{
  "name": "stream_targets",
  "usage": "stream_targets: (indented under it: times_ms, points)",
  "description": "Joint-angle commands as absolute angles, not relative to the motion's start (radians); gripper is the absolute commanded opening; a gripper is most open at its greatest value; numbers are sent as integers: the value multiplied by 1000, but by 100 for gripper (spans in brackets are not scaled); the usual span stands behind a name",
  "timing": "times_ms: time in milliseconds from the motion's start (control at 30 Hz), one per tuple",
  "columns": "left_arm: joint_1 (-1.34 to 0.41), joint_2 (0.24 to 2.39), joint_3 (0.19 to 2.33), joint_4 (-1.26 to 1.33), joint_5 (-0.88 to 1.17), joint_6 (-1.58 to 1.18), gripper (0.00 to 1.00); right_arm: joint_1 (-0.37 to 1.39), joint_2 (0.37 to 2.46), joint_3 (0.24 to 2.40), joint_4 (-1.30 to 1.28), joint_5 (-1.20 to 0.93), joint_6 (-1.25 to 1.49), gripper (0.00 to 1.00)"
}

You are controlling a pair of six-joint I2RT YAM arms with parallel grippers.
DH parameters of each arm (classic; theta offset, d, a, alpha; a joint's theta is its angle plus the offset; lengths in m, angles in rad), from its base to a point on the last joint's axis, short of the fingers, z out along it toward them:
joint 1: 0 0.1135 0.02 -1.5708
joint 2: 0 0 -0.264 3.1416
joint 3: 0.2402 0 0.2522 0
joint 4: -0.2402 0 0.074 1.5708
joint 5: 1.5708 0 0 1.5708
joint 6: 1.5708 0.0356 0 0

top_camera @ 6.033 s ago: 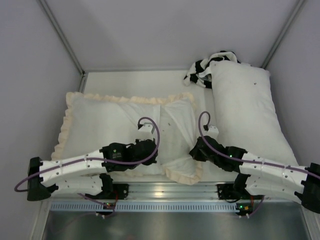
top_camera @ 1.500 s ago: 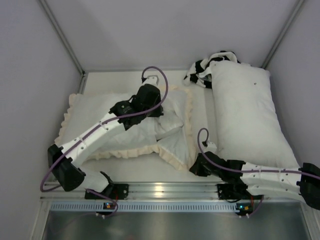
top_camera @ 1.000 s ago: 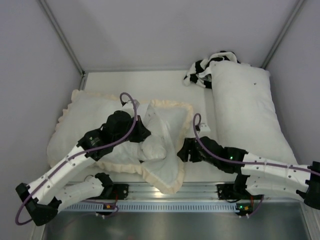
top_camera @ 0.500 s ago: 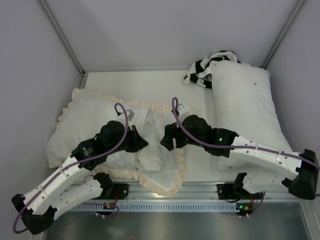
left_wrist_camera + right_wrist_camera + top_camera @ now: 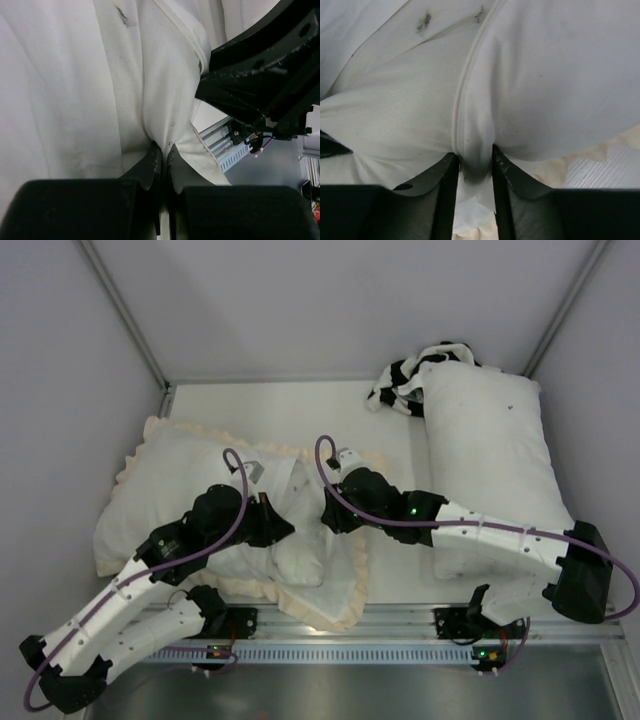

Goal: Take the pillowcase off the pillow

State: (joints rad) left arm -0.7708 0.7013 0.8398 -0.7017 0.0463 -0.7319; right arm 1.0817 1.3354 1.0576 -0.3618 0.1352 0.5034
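Reaching further left than half a second ago, the right arm now lies across the soft cream-white pillowcase with a ruffled frill edge (image 5: 160,480), and the right gripper (image 5: 328,515) has narrowed onto cloth. Six seconds ago the pillowcase lay squarer, though already creased. Now it is bunched at its middle, with its long axis running from the far left of the white table (image 5: 270,405) toward the near right, where a frilled corner (image 5: 340,608) points at the near edge.

The left gripper (image 5: 283,530) sits just beside the right one, and the bunched fabric lies between them. Its fingers (image 5: 147,167) are pressed together on a thin white fold. The right fingers (image 5: 437,175) pinch a thicker fold beside a piped seam. The rounded bulge below them is probably the plump white speckled pillow (image 5: 300,558), though I cannot tell whether either pinch catches it.
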Motion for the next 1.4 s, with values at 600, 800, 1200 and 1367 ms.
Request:
stream_targets:
  times_ms: [600, 800, 1200, 1367]
  points:
    - [-765, 440, 979, -943, 74, -785, 0, 688, 1417, 988, -264, 267, 463, 0]
    - [-765, 414, 1031, -1029, 34, -787, 0, 612, 1497, 1000, -167, 127, 459, 0]
    - [-765, 472, 982, -959, 37, -784, 0, 566, 1329, 927, -153, -86, 469, 64]
    - [-765, 572, 901, -804, 93, -758, 0, 535, 1109, 771, -179, -185, 523, 99]
